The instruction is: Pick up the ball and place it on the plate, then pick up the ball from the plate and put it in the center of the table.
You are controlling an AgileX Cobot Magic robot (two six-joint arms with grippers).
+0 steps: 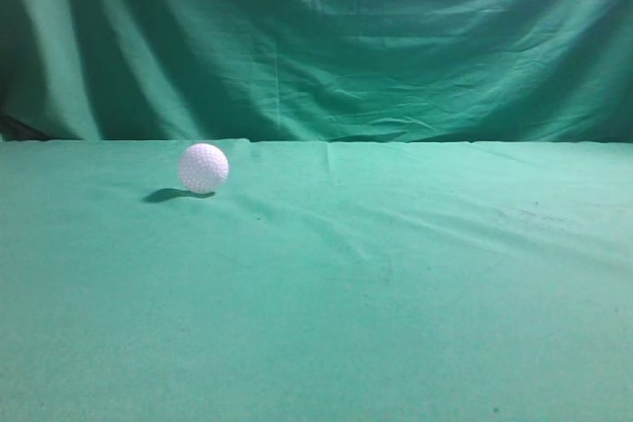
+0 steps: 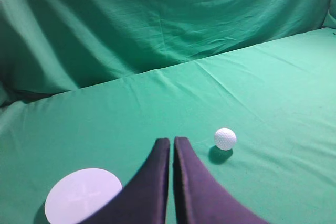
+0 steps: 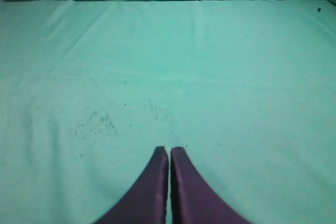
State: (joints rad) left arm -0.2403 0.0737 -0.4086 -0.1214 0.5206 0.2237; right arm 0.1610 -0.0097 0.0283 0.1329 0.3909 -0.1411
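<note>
L gripper (image 2: 171, 141): dark fingers pressed together w/ only a thin slit between, holding nothing, above the green table (image 2: 273, 93). The ball (image 2: 225, 138), white & dimpled, sits on the cloth just right of & slightly beyond the tips, not touching them. Plate (image 2: 83, 195), white & round, lies flat at lower left of the left wrist view, partly behind the left finger. R gripper (image 3: 169, 149): fingers also together, empty, over bare cloth w/ faint dark specks (image 3: 94, 123). Exterior view: ball (image 1: 203, 167) rests left of centre, towards the table's far edge, shadow to its left; green curtain (image 1: 326, 37) behind.
</note>
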